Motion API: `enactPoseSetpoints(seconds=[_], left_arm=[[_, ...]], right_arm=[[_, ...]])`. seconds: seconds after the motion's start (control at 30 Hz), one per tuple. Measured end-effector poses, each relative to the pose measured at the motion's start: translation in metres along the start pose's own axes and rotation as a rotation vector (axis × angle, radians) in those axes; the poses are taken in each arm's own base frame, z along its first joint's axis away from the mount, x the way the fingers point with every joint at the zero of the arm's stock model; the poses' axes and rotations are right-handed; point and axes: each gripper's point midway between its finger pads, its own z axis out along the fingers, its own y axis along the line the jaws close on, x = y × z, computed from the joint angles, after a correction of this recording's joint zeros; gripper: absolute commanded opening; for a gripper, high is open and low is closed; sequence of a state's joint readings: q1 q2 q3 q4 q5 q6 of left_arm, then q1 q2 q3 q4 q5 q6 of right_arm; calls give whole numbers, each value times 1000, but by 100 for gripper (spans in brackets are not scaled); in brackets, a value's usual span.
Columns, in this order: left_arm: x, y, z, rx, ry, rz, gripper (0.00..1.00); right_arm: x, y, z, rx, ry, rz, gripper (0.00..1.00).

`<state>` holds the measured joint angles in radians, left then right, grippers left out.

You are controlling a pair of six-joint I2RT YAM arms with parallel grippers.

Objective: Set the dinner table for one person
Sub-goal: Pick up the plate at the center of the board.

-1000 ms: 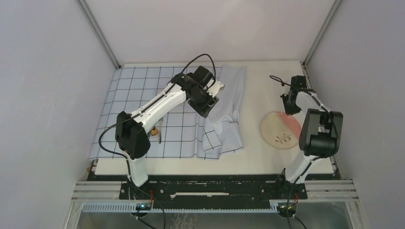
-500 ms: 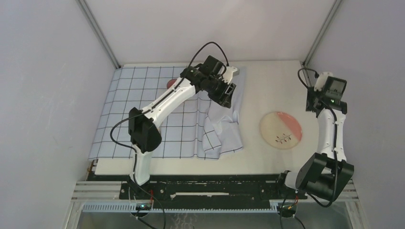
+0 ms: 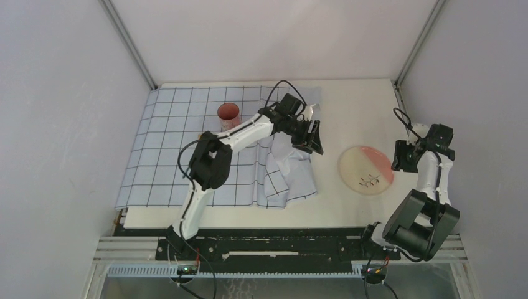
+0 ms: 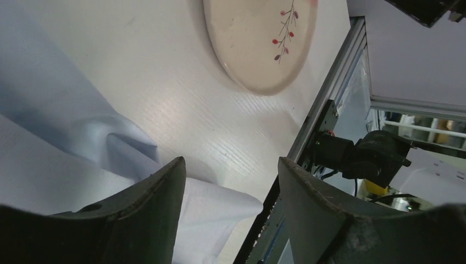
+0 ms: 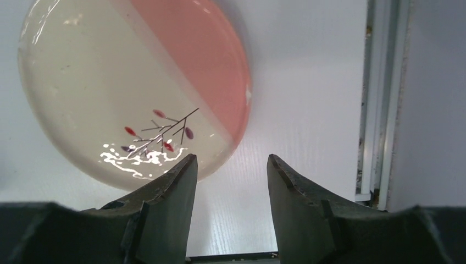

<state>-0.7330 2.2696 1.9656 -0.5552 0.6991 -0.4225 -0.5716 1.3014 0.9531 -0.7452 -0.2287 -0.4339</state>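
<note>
The cream-white dinner table (image 3: 348,112) carries a pale-blue gridded cloth (image 3: 174,143) whose right part is folded back and rumpled (image 3: 292,174). A cream and pink plate (image 3: 366,169) with a twig pattern lies right of the cloth; it also shows in the left wrist view (image 4: 258,38) and the right wrist view (image 5: 132,88). A red cup (image 3: 228,115) stands on the cloth. My left gripper (image 3: 313,138) is open and empty above the cloth's right edge (image 4: 231,168). My right gripper (image 3: 401,159) is open and empty just right of the plate (image 5: 231,165).
The metal frame rail (image 3: 411,99) runs along the table's right edge, close to my right arm. The front rail (image 3: 280,233) borders the near edge. Grey walls close in the back and sides.
My left arm has swung right and uncovered the red cup. My right arm has risen and moved to the plate's right edge.
</note>
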Motion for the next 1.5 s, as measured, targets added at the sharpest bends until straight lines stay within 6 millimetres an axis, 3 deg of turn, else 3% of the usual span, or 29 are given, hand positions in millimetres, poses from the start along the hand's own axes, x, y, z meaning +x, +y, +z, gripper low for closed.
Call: enactPoseSetpoints(seconds=[0.2, 0.4, 0.63, 0.93, 1.5], left_arm=[[24, 17, 22, 42, 39, -99, 68], [53, 35, 30, 33, 77, -148, 68], [45, 23, 20, 46, 43, -114, 68], [45, 18, 18, 44, 48, -99, 68], [49, 23, 14, -20, 74, -62, 68]], right_arm=[[11, 9, 4, -89, 16, 41, 59], [42, -3, 13, -39, 82, 90, 60], [69, -16, 23, 39, 139, 76, 60], [88, -10, 47, -97, 222, 73, 60], [45, 10, 66, -353, 120, 61, 60]])
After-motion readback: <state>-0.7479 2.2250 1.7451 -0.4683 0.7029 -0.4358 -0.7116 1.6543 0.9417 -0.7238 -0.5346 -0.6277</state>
